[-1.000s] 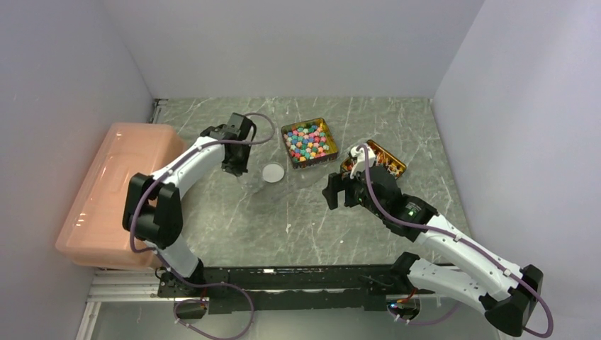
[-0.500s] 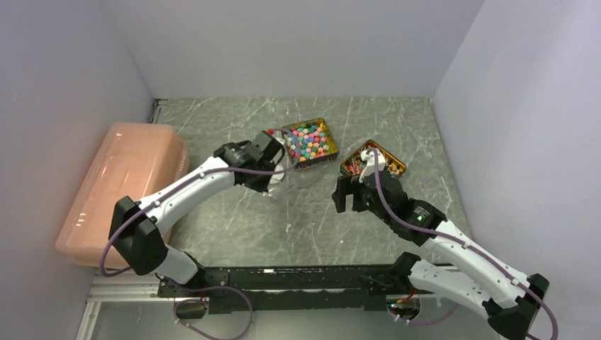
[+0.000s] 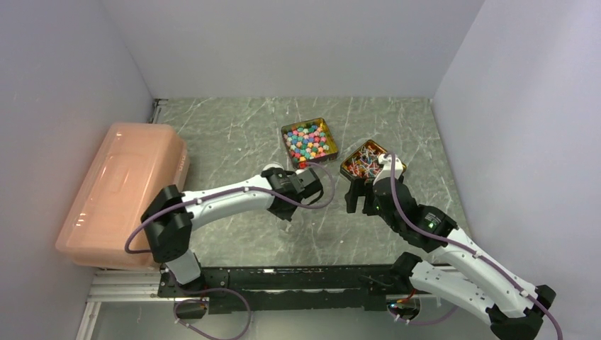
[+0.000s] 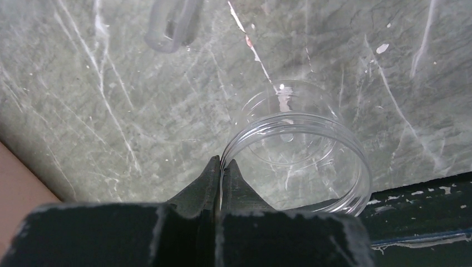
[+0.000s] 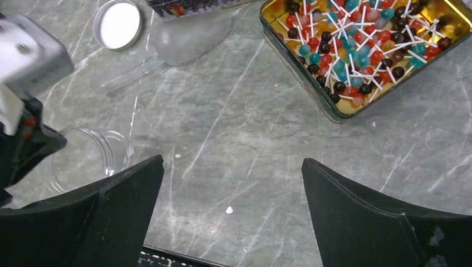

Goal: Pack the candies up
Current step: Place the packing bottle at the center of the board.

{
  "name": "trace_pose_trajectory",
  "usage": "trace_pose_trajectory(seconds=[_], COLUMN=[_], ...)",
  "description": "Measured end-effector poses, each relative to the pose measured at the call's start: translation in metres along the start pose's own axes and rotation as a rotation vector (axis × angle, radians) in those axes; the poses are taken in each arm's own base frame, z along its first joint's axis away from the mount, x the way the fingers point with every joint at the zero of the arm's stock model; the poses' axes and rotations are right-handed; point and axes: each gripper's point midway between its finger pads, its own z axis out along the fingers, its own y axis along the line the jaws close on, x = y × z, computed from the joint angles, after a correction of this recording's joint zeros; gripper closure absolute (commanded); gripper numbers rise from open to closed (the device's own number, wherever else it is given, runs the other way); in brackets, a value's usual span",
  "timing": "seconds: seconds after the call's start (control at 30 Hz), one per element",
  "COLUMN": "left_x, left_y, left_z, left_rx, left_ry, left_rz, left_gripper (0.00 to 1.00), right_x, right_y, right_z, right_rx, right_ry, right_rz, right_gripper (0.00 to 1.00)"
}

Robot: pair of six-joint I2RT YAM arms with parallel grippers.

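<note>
Candies [image 3: 309,140]: multicoloured, pea-sized, filling a square gold tin [image 3: 302,124] at the far middle of the grey marbled tabletop [image 3: 234,134].
Left fingers [image 4: 221,167]: pinched shut on the rim of a clear lidless round jar [image 4: 295,161].
Right fingers [image 3: 360,200]: spread wide, empty, near a second gold tin [image 5: 452,12] of stick sweets [image 5: 362,50].

The left tool [image 4: 221,164] pinches the near rim of a clear open jar [image 4: 311,167], marble desk [image 4: 83,111] showing through; a scoop handle [image 4: 170,25] lies beyond
</note>
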Motion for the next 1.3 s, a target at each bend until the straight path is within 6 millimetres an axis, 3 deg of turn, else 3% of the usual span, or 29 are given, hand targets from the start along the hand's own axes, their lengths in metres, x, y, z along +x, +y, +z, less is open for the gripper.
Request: trace_pose_trajectory(seconds=[0.2, 0.67, 1.0, 1.3], left_x=[0.007, -0.004, -0.005, -0.005], left_y=[-0.014, -0.04, -0.047, -0.047], left_z=[0.013, 0.032, 0.041, 0.041], left_rx=[-0.013, 0.062, 0.075, 0.078], left_ry=[0.029, 0.007, 0.014, 0.013], left_rz=[0.036, 0.018, 0.02, 0.029], left_gripper=[1.0, 1.0, 0.83, 0.59], right_x=[0.001, -0.001, 0.0, 0.002], right_y=[-0.002, -0.003, -0.003, -0.003], right_z=[-0.001, -0.003, -0.003, -0.001], right_rx=[0.01, 0.008, 0.008, 0.014], right_ry=[0.002, -0.007, -0.006, 0.004], right_rz=[0.012, 0.025, 0.024, 0.018], right_gripper=[0.0, 0.0, 0.0, 0.0])
